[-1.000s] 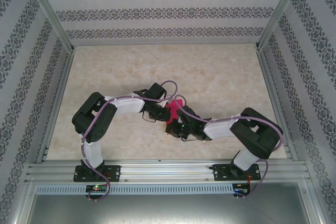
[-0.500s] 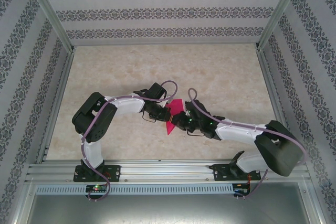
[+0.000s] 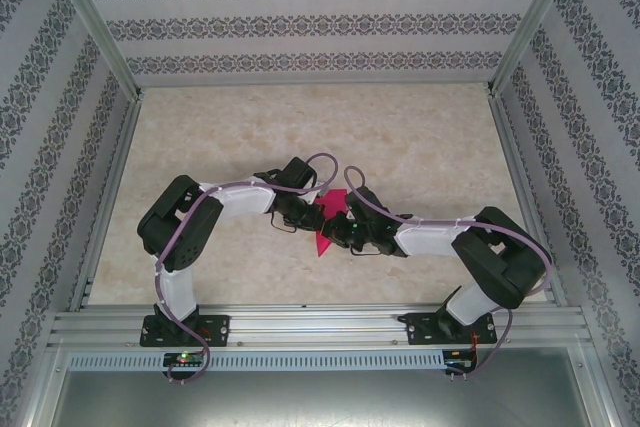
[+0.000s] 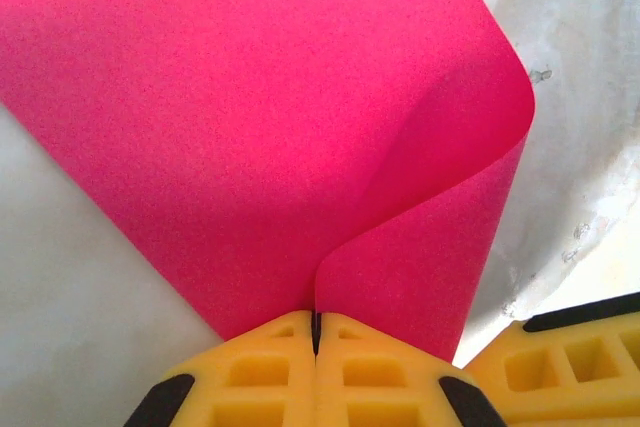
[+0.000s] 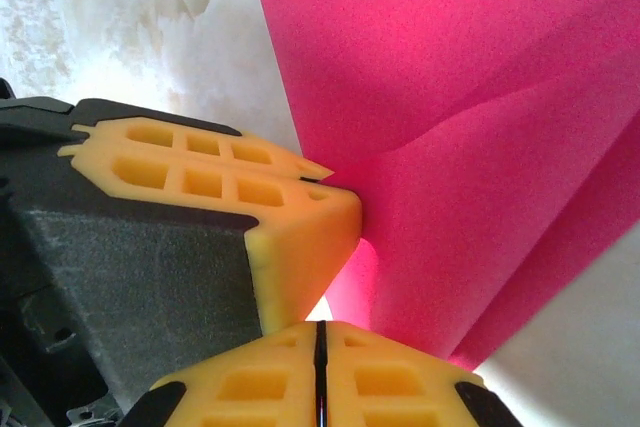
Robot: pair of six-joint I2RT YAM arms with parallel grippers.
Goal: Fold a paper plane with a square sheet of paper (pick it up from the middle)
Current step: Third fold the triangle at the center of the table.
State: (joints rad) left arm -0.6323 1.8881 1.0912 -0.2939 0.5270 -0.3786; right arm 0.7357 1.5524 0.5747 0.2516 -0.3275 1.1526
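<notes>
The square sheet of paper (image 3: 322, 238) is magenta-pink and is held just above the middle of the table between both grippers. My left gripper (image 3: 311, 215) is shut on it. In the left wrist view the paper (image 4: 250, 127) curls over itself in a soft fold, and its doubled edge runs into my left gripper (image 4: 316, 325). My right gripper (image 3: 336, 231) is right beside it, jaws not quite shut (image 5: 321, 332). The paper (image 5: 480, 127) rises just past its tips, and I see none of it between the jaws. The left fingers (image 5: 300, 217) almost touch them.
The marble-patterned table (image 3: 420, 147) stretches behind and to both sides of the grippers. Aluminium rails (image 3: 300, 327) run along the near edge, and patterned walls (image 3: 320, 27) close in the back and sides.
The right arm stretched out to the right, then folded back. Its gripper now sits slightly higher and closer to the left gripper. The left arm has stayed still, holding the paper.
</notes>
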